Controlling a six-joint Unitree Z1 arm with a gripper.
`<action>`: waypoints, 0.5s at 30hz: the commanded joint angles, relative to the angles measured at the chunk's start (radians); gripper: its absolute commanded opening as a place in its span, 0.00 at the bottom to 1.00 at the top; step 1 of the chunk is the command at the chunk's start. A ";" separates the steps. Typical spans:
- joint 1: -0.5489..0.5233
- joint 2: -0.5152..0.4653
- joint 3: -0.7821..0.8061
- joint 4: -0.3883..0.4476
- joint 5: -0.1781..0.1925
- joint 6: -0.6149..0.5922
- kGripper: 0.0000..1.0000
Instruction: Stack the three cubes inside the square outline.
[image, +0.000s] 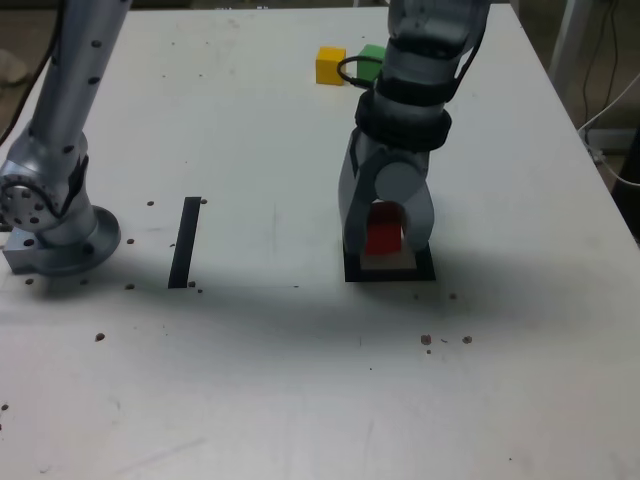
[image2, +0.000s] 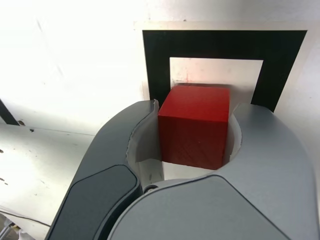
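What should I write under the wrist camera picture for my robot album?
The gripper holds the red cube over the white middle of the black square outline.

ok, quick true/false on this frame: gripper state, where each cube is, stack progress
1. The gripper is shut on the red cube. True.
2. The red cube is over the square outline. True.
3. The yellow cube is stacked on the red one. False: it sits far back on the table.
4. The green cube lies beside the tape strip. False: it is next to the yellow cube.
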 joint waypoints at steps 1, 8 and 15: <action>-0.002 0.006 0.003 -0.008 0.002 0.006 0.44; -0.003 0.009 0.024 -0.036 0.002 0.022 0.94; -0.003 0.000 0.040 -0.036 0.003 0.021 0.98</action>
